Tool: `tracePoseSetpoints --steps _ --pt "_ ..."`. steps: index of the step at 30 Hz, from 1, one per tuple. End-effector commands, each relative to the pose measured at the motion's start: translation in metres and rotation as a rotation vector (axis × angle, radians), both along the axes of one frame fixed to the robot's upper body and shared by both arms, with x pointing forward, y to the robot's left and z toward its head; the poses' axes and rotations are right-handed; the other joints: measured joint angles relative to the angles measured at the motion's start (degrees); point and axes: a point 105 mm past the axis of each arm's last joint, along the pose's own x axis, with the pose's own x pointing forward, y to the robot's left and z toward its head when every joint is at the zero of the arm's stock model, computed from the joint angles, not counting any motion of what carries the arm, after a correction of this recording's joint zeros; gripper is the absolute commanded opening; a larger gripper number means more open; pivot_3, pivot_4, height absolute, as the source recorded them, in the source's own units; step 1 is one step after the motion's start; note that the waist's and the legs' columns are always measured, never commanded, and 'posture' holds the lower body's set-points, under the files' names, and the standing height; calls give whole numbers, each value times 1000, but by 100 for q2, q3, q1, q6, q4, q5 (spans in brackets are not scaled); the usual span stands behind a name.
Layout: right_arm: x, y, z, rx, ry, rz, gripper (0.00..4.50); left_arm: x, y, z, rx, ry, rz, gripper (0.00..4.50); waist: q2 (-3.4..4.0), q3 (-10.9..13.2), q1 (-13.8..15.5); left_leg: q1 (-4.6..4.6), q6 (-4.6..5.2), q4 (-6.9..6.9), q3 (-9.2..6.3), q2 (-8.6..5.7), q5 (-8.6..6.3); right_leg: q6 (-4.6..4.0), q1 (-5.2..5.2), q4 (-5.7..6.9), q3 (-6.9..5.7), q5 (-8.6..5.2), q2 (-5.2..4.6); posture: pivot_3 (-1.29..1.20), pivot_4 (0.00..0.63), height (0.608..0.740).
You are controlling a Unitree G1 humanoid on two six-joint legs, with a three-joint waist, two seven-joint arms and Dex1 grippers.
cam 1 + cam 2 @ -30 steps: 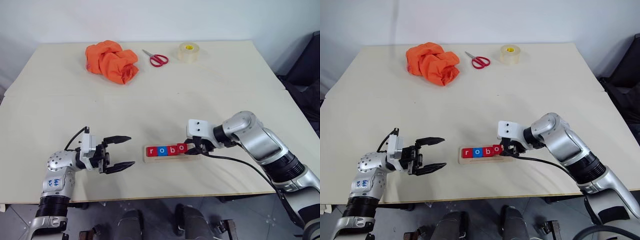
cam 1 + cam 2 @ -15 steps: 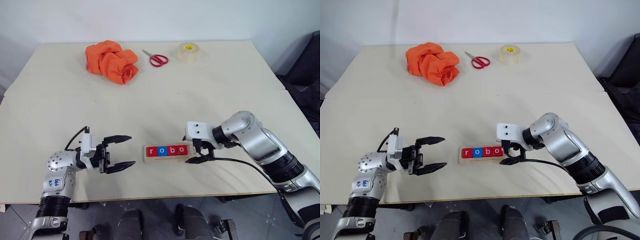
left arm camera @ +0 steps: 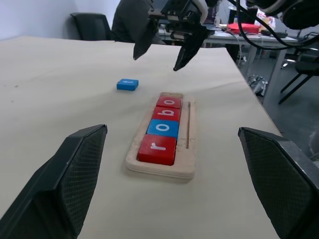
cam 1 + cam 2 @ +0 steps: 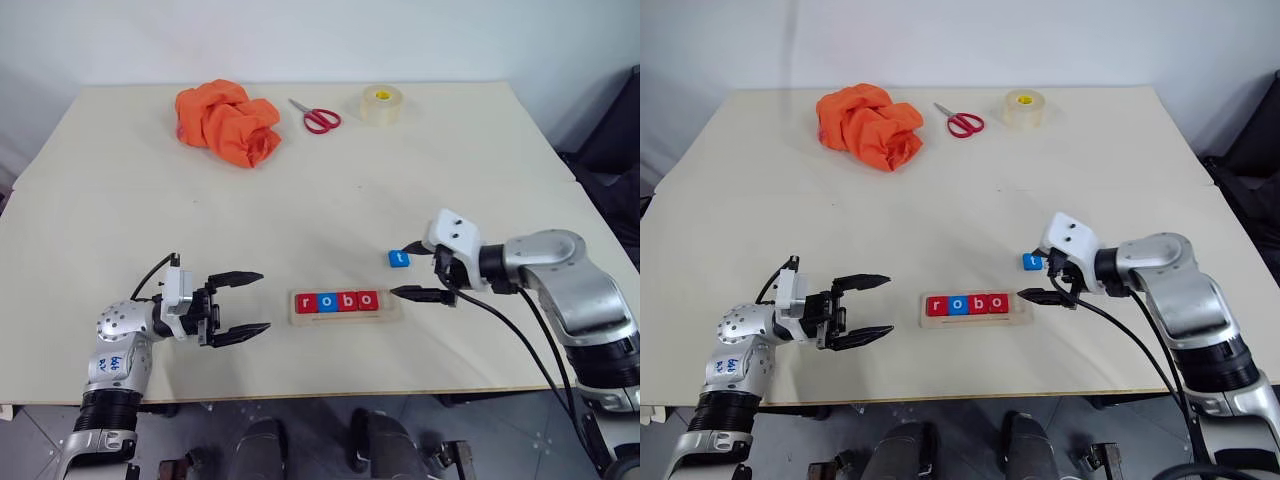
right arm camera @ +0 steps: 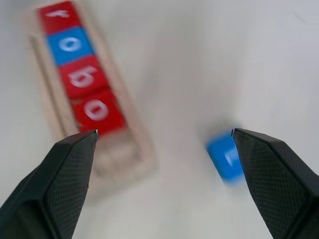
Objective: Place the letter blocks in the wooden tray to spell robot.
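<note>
The wooden tray (image 4: 389,309) lies near the table's front edge. In it stand a red r (image 4: 305,302), a blue o (image 4: 325,302), a red b (image 4: 346,301) and a red o (image 4: 367,300), with its right end bare. A blue t block (image 4: 399,258) lies flat on the table behind that end. My right gripper (image 4: 398,270) hovers open just right of the tray, holding nothing, one finger close by the t block (image 5: 227,157). Left of the tray, my left gripper (image 4: 264,300) is open and points at it along the row (image 3: 163,128).
At the back of the table (image 4: 120,220) sit a crumpled orange cloth (image 4: 228,120), red scissors (image 4: 318,115) and a roll of clear tape (image 4: 380,103). A black chair (image 4: 615,150) stands off the table's right side.
My right gripper opened, leaving the second red o in the tray, then drew back to the right and up. That uncovered the blue t block. The left arm stayed put.
</note>
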Motion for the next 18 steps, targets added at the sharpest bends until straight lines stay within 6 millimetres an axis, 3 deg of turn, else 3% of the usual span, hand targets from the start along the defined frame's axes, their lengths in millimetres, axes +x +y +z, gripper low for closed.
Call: tracePoseSetpoints --steps 1,8,13,18 --pt "-13 -20 15 110 -72 -139 4472 4 -1 6 6 -24 -25 4500 0 0 4 1 0 -1 -1 0 0 0 2 0 -1 0 1 0 150 740" --pt "-39 -41 5 176 -95 -298 4472 12 -5 8 13 -17 -61 4500 -1 -1 -17 4 5 -1 0 -1 -3 2 6 -5 3 1 1 0 150 740" --pt "-30 -31 8 283 -128 -408 4472 17 -6 11 23 -21 -85 4500 -1 -1 -24 10 4 -1 0 2 -2 4 5 2 6 2 3 0 150 740" --pt "-6 -12 1 381 -122 -520 4472 18 -9 13 21 -29 -96 4500 -1 -1 -25 8 4 -1 0 1 -2 3 4 4 10 2 4 0 150 740"
